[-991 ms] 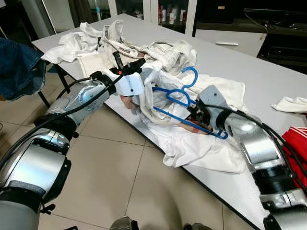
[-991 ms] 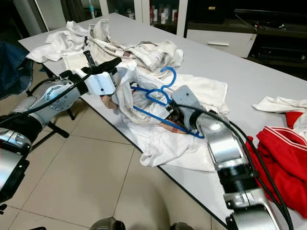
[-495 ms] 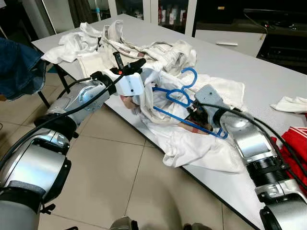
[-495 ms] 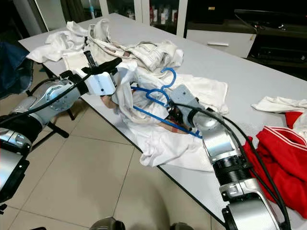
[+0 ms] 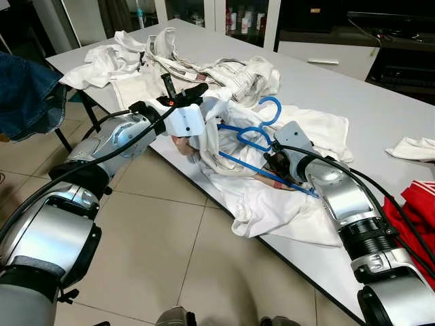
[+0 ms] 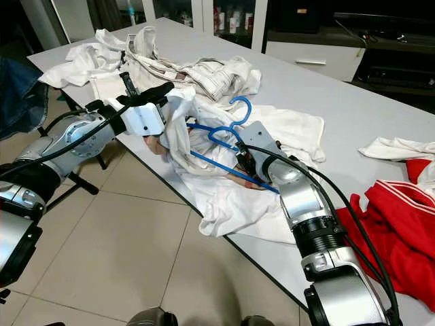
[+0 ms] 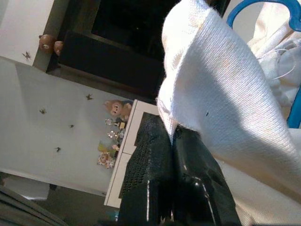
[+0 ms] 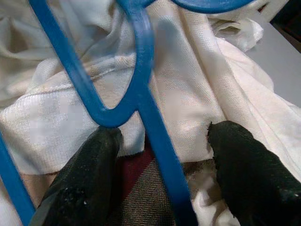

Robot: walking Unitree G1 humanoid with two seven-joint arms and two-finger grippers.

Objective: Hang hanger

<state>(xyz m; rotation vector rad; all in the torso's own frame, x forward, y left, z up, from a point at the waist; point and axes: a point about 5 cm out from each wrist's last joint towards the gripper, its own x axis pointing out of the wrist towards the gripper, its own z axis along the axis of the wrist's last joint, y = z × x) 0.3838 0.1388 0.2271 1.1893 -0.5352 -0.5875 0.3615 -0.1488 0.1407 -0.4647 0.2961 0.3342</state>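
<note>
Hanger (image 5: 262, 139) lies on white shirt (image 5: 285, 204) at table (image 5: 380, 115) edge. Shirt fold pinched in left gripper (image 7: 171, 141), fingers pressed together. Right gripper (image 8: 162, 165) spread, hanger bar between fingers, not clamped. Risk: fabric caught with bar at closure, or hanger snagged in shirt.

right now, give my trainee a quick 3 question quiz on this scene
1. True or false: the left gripper has its fingers shut on white cloth.
2. What colour is the hanger? A) red B) blue C) black
3. Fill in: the right gripper has its fingers open on either side of the hanger's ____ bar.

Key:
1. True
2. B
3. blue; one finger sits on each side, not yet closed.
</note>
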